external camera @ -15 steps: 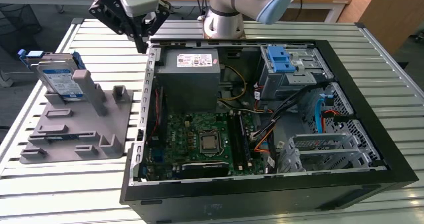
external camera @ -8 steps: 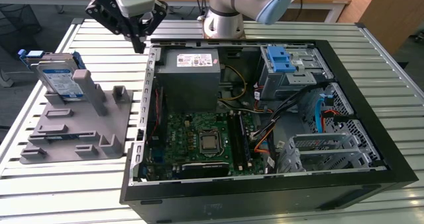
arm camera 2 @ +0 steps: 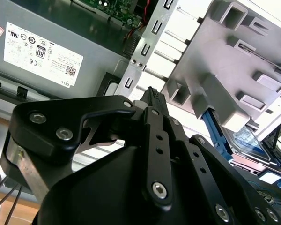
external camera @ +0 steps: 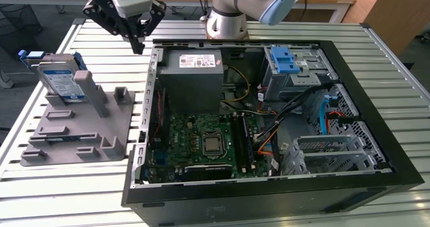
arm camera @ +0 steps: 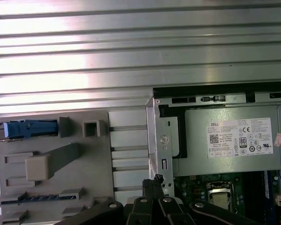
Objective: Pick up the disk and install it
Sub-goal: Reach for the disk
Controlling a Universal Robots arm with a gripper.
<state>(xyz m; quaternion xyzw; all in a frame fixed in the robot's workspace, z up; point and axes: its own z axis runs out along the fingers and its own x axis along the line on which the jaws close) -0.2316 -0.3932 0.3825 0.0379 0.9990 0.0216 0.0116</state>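
Disk (external camera: 59, 81) stands in the grey holder (external camera: 74, 136) near the table (external camera: 67, 186) edge at the exterior view's left, so you have neither picked it up nor installed it. Your pincer (external camera: 138, 48) hangs pinched together and empty beside the computer case (external camera: 269, 202).

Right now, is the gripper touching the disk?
Apart. In the exterior view the gripper hangs by the case's corner, while the disk stands in the grey holder, bare table between them.
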